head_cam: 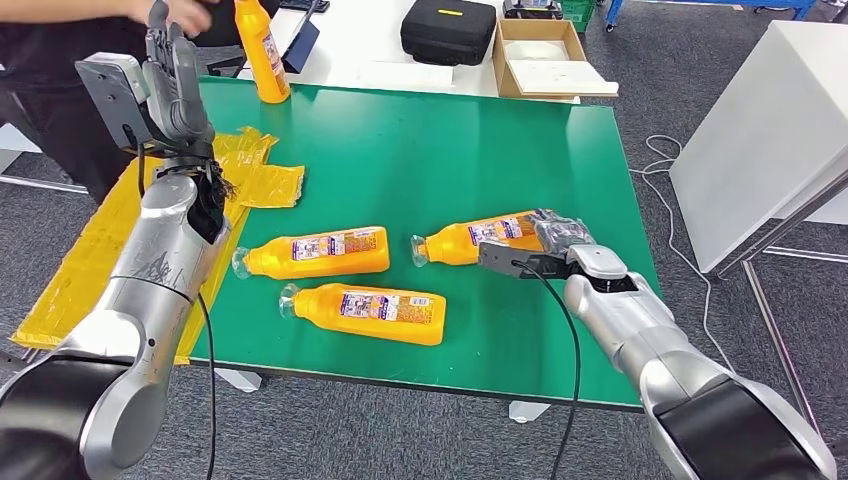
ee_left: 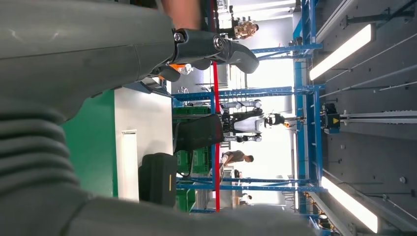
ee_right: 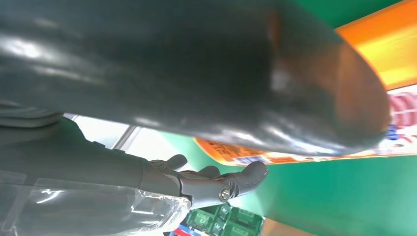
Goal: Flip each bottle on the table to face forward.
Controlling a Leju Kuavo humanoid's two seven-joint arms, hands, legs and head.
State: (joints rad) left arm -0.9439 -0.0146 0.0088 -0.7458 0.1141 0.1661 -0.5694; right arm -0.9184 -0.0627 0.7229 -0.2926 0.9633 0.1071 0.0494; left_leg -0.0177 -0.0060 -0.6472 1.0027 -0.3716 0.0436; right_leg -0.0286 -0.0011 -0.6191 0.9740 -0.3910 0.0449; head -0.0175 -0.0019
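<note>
Right hand (head_cam: 548, 240) lies low on the green table (head_cam: 420, 150), at the base end of the right lying bottle (head_cam: 478, 240); in the right wrist view its thumb covers the orange side of this bottle (ee_right: 378, 54) and dark fingers (ee_right: 246, 177) reach under it, so it looks cupped around the bottle, though whether it truly grips I cannot tell. Left hand (head_cam: 175, 75) is raised high over the table's left edge, fingers straight and apart, holding nothing; the left wrist view shows its fingers (ee_left: 216, 49) against the room beyond. Three orange bottles lie on their sides, labels up, clear caps pointing left: the right one under the hand, a middle bottle (head_cam: 315, 253) just left of it, and a near bottle (head_cam: 365, 313) close to the front edge, near the middle one but apart. A fourth, upright bottle (head_cam: 262, 50) stands at the far left corner, with a person's hand (head_cam: 185, 14) near its top. Crumpled yellow wrapping (head_cam: 250, 170) lies on the table's left side and hangs over the edge. Beyond the green top, on a white table (head_cam: 380, 70), sit a black case (head_cam: 448, 30) and an open cardboard box (head_cam: 545, 60). A black cable (head_cam: 570, 340) runs along the right arm
</note>
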